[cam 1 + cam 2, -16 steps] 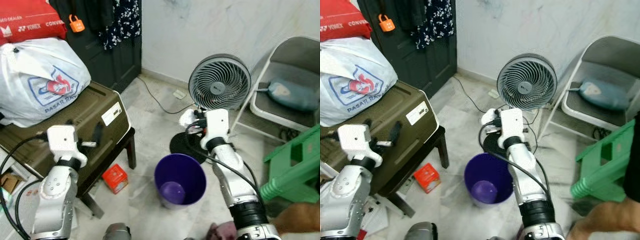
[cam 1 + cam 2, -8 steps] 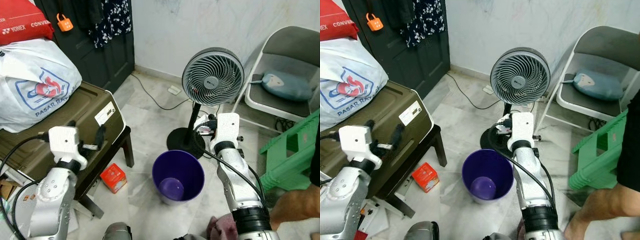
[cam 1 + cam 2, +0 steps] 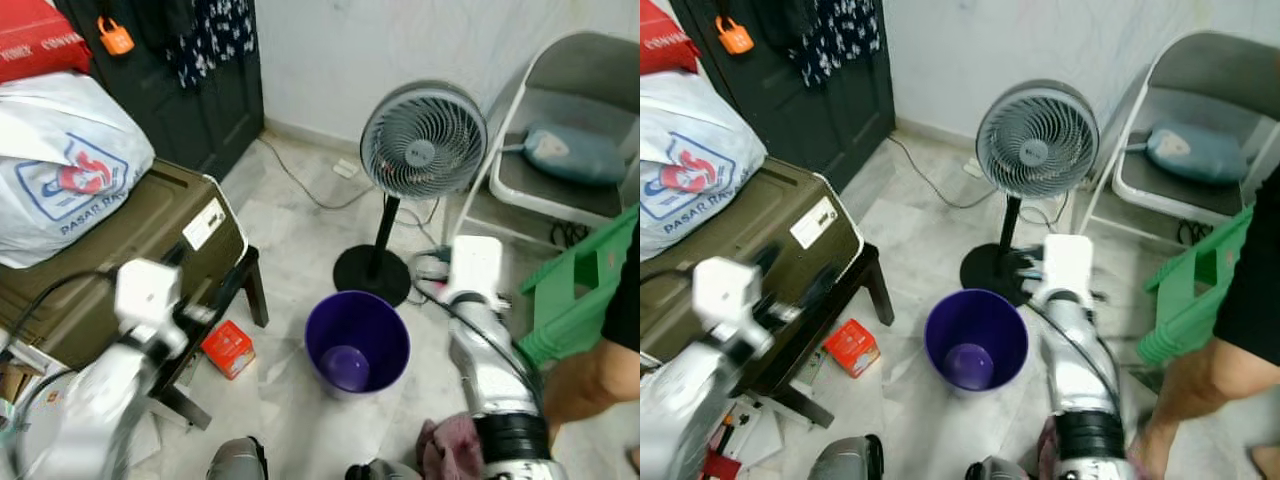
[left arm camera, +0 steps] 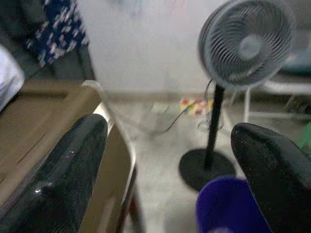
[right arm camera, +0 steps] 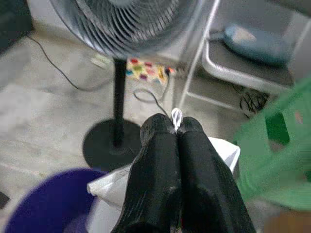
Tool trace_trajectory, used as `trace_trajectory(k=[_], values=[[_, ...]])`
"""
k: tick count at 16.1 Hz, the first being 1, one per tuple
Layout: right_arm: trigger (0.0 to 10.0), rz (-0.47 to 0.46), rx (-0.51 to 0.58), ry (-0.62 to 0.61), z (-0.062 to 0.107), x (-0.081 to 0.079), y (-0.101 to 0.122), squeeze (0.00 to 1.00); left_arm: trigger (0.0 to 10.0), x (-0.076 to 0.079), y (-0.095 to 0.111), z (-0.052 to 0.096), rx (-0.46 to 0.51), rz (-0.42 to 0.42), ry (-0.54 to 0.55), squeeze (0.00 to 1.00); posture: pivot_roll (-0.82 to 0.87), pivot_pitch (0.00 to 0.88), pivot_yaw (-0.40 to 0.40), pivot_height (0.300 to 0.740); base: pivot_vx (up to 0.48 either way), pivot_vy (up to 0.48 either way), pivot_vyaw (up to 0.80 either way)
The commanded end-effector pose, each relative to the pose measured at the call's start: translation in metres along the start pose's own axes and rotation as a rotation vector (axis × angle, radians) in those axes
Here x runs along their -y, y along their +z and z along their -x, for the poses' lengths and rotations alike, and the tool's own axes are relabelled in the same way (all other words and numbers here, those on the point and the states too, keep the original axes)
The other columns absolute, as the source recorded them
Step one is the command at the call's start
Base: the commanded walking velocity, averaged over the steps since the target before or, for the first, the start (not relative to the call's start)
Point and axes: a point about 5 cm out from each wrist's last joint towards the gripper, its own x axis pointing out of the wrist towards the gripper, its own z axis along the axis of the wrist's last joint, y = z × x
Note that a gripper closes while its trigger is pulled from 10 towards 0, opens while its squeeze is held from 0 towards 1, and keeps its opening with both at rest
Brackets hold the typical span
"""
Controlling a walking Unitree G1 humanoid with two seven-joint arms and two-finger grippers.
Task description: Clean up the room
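While its black fingers are pinching a crumpled white wrapper [image 5: 221, 148], the right gripper [image 5: 176, 127] is hanging just right of the round purple bin [image 3: 357, 340] on marble floor [image 3: 300, 225]. Left gripper [image 4: 170, 160], fingers spread, is hovering near the olive case [image 3: 120, 250]; a mesh fan [image 3: 422, 140] is standing beyond.

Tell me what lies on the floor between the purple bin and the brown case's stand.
In the left eye view, a small red box lies on the pale floor between the purple bin and the stand's dark leg; otherwise that stretch is bare.

Silver arms, white wrists, black cables
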Motion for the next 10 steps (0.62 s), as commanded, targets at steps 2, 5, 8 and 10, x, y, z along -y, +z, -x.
trace_trajectory(k=[2, 5, 8, 10], values=[[10.0, -0.019, -0.025, 0.037, 0.002, -0.018, -0.002, 0.00, 10.0, 0.002, 0.012, 0.007, 0.009, -0.027, -0.036, 0.00, 0.17, 0.200, 0.022, 0.740, 0.000, 0.000, 0.00], [10.0, 0.007, -0.002, 0.086, 0.001, -0.033, 0.001, 0.00, 10.0, 0.005, 0.020, 0.010, -0.001, -0.077, -0.069, 0.00, 0.19, 0.238, 0.048, 0.740, 0.000, 0.000, 0.00], [10.0, -0.003, 0.020, 0.108, -0.002, -0.047, 0.009, 0.00, 10.0, 0.004, 0.024, 0.023, -0.039, -0.090, -0.076, 0.00, 0.21, 0.304, 0.079, 0.740, 0.000, 0.000, 0.00], [10.0, 0.007, 0.016, 0.112, -0.006, -0.054, 0.012, 0.00, 10.0, 0.006, 0.025, 0.027, -0.054, -0.094, -0.080, 0.00, 0.23, 0.325, 0.085, 0.740, 0.000, 0.000, 0.00]])
